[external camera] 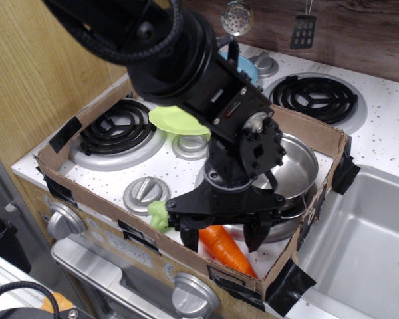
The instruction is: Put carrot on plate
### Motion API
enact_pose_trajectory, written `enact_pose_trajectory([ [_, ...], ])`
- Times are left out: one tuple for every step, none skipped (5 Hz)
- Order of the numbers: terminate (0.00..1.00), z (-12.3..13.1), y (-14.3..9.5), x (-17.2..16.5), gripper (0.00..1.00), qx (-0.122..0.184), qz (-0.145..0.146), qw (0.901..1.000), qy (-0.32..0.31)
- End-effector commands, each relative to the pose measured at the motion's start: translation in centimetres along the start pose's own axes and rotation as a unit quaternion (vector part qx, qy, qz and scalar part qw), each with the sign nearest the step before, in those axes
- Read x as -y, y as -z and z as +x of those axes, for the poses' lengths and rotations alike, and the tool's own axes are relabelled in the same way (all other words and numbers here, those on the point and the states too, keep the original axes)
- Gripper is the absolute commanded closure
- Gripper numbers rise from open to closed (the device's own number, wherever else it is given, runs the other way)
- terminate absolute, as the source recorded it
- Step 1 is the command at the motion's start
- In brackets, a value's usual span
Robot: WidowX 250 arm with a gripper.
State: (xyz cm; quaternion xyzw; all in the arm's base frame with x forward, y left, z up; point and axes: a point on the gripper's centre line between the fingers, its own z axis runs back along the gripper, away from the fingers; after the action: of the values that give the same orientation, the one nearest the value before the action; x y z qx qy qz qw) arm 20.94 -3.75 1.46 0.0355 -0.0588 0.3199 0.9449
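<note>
The gripper [223, 237] hangs with its 2 fingers spread wide, straddling the carrot [225, 248] without clamping it; the carrot lies at the box's [86, 114] front edge, beside the pot [294, 163]. The plate [167, 119] sits farther back, partly hidden by the arm.

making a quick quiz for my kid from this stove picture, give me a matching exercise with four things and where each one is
Things:
1. carrot
2. plate
3. steel pot
4. toy broccoli

Places:
A. by the front cardboard wall, just left of the gripper
B. at the back of the box, partly hidden behind the arm
C. lying between the open gripper fingers
D. on the right burner, behind the gripper

Pairs: 1-C, 2-B, 3-D, 4-A
</note>
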Motion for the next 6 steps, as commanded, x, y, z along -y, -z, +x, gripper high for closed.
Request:
enact_pose_trajectory([
  [0.0,-0.6,0.7,-0.3,0.0,-0.002,-0.011,0.9995,-0.028],
  [0.0,-0.8,1.1,-0.3,0.0,-0.009,-0.019,0.9992,-0.035],
  [0.0,-1.1,1.7,0.0,0.0,-0.012,-0.034,0.9978,-0.056],
  [0.0,-0.9,1.6,0.1,1.0,-0.024,-0.031,0.9974,-0.06],
  [0.0,-0.4,-1.6,0.3,1.0,-0.012,0.008,0.9986,-0.051],
  [0.0,1.1,-6.4,0.5,1.0,0.006,0.04,0.9983,-0.042],
])
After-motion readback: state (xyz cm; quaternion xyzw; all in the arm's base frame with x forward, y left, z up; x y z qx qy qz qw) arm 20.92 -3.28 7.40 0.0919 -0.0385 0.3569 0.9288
